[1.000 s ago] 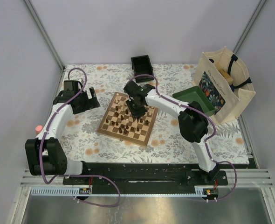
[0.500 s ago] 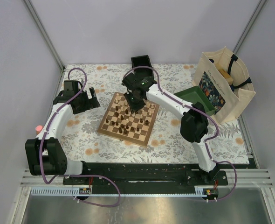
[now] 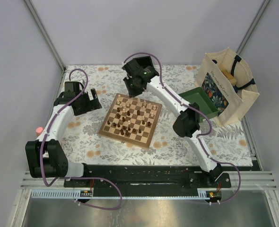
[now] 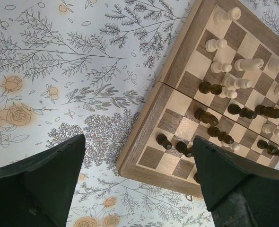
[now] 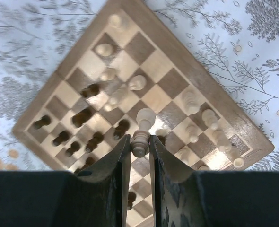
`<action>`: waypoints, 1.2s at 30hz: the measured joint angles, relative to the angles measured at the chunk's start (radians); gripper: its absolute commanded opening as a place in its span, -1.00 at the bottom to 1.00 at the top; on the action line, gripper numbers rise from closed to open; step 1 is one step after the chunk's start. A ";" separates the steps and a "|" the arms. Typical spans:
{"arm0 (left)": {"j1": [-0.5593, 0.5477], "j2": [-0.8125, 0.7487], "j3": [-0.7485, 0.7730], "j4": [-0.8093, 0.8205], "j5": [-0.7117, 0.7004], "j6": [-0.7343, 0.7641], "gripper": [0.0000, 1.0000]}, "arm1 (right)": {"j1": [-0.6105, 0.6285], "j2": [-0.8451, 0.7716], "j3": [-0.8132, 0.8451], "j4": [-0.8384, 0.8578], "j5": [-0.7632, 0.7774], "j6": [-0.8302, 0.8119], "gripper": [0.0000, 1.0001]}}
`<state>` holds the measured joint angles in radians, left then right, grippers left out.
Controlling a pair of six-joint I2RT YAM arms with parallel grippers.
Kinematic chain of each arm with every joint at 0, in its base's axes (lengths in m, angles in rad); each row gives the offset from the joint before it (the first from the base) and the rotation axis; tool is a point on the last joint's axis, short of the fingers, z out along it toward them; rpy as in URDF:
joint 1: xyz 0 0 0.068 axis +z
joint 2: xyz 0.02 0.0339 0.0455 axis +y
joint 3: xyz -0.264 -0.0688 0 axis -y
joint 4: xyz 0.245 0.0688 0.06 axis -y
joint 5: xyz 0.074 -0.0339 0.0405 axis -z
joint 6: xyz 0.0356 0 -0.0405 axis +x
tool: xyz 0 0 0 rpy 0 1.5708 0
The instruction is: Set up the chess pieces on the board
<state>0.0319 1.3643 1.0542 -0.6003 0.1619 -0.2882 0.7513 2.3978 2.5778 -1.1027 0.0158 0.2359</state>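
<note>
Board (image 4: pixel 146 124) cut off at right

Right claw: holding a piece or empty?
Holding. In the right wrist view the right claw is shut on a pale chess piece, pinched near its head, with its base sticking out past the tips.

Here's the count: 1 board (image 3: pixel 131 119) on 1 tabletop (image 3: pixel 177 142). Chess pieces (image 4: pixel 210 87) in 2 colours, pale and dark, too small and crowded to tally. 1 pale piece (image 5: pixel 144 118) sits up in the right hand (image 5: pixel 139 140). Add the left hand (image 4: pixel 139 141), that's 2 hands. Then 1 black box (image 3: pixel 148 60), 1 green tray (image 3: pixel 198 97), 1 tote bag (image 3: pixel 227 85).
</note>
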 measured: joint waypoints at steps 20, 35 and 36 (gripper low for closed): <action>0.000 0.000 0.000 0.000 0.019 0.000 0.98 | -0.065 0.138 0.001 0.093 -0.033 0.004 -0.58; 0.000 0.000 0.000 0.000 0.023 0.000 0.98 | -0.065 0.173 0.003 0.087 -0.033 0.004 -0.56; 0.000 0.000 0.000 0.000 0.024 0.000 0.98 | -0.065 0.173 0.003 0.086 -0.033 0.004 -0.56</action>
<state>0.0319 1.3640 1.0542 -0.6003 0.1860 -0.2882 0.6861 2.5710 2.5813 -1.0164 -0.0170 0.2398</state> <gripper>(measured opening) 0.988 0.274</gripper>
